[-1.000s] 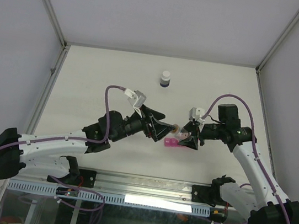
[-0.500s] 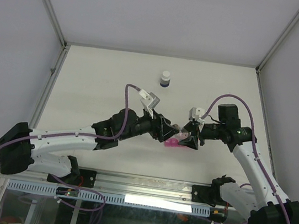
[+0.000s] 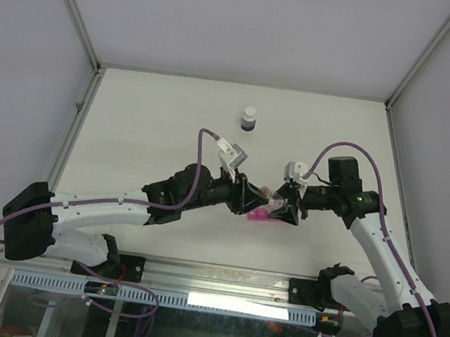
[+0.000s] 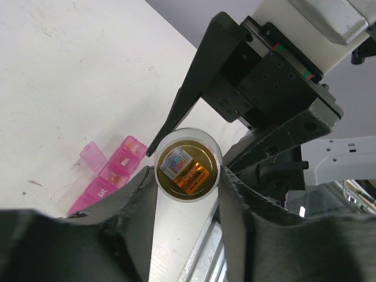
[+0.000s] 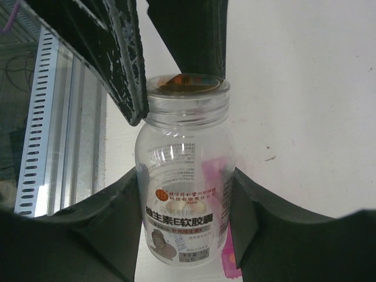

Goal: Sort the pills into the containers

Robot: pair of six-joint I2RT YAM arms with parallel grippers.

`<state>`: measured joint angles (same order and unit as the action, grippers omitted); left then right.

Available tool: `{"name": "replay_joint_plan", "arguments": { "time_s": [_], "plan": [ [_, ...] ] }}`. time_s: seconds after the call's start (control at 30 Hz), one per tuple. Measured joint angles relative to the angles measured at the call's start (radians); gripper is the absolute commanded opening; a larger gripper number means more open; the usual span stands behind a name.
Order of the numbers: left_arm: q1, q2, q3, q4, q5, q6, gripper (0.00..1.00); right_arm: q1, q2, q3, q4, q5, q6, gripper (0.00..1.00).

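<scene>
My right gripper [image 5: 185, 183] is shut on a clear vial [image 5: 185, 147] and holds it above the table; a few pale pills [image 5: 197, 206] lie inside. The vial's gold-brown mouth [image 4: 188, 165] faces my left gripper [image 4: 188, 176], whose two fingers are on both sides of the clear neck. From above, the left gripper [image 3: 259, 198] and right gripper [image 3: 281, 207] meet at the vial. The pink containers strip [image 4: 108, 176] lies on the table just under them, one lid raised; a corner of the strip [image 3: 258, 216] shows below the grippers.
A dark bottle with a white cap [image 3: 249, 119] stands upright at the back middle of the white table [image 3: 147, 124]. A metal rail [image 3: 218, 278] runs along the near edge, close below the grippers.
My left arm has reached right to the vial and its jaws have narrowed around the neck. The right arm and the vial have not moved.
</scene>
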<state>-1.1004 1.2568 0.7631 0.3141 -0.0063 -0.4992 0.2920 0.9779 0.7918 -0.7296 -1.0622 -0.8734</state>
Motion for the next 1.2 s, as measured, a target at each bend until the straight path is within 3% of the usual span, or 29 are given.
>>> {"name": "replay_joint_plan", "arguments": {
  "time_s": [0.07, 0.13, 0.23, 0.3, 0.33, 0.4, 0.47, 0.6, 0.73, 0.87, 1.0, 1.1, 1.2],
  "plan": [
    [0.001, 0.0, 0.0, 0.002, 0.019, 0.031, 0.17, 0.0, 0.0, 0.0, -0.001, 0.001, 0.0, 0.0],
    [0.005, 0.0, -0.008, 0.029, 0.06, 0.107, 0.12, 0.0, 0.0, 0.0, -0.004, 0.0, 0.0, 0.0],
    [0.038, 0.0, -0.053, 0.111, 0.18, 0.266, 0.13, 0.004, -0.001, 0.0, -0.017, -0.003, -0.008, 0.0],
    [0.08, 0.0, -0.077, 0.161, 0.311, 0.387, 0.19, 0.014, -0.001, 0.0, -0.018, -0.005, -0.019, 0.0],
    [0.102, 0.003, -0.078, 0.169, 0.378, 0.441, 0.3, 0.018, -0.001, 0.0, -0.017, -0.01, -0.023, 0.0],
    [0.142, 0.018, -0.063, 0.17, 0.492, 0.538, 0.71, 0.02, -0.002, 0.0, -0.014, -0.015, -0.027, 0.0],
    [0.165, 0.04, -0.03, 0.142, 0.563, 0.607, 0.95, 0.018, -0.007, 0.0, -0.012, -0.011, -0.027, 0.0],
    [0.179, 0.035, -0.024, 0.134, 0.578, 0.645, 0.99, 0.005, -0.027, 0.0, -0.011, 0.0, -0.026, 0.0],
    [0.179, -0.055, -0.121, 0.231, 0.502, 0.552, 0.99, 0.005, -0.037, 0.0, -0.011, 0.0, -0.026, 0.0],
    [0.179, -0.19, -0.285, 0.382, 0.393, 0.325, 0.99, 0.005, -0.037, 0.0, -0.011, 0.0, -0.026, 0.0],
    [0.179, -0.255, -0.447, 0.599, 0.312, 0.048, 0.92, 0.005, -0.037, 0.0, -0.011, 0.0, -0.026, 0.0],
    [0.161, -0.275, -0.446, 0.563, 0.218, -0.059, 0.93, 0.005, -0.036, 0.0, -0.012, 0.0, -0.026, 0.0],
    [0.049, -0.283, -0.326, 0.367, 0.034, -0.054, 0.93, 0.005, -0.035, 0.0, -0.011, 0.0, -0.026, 0.0]
  ]
}}
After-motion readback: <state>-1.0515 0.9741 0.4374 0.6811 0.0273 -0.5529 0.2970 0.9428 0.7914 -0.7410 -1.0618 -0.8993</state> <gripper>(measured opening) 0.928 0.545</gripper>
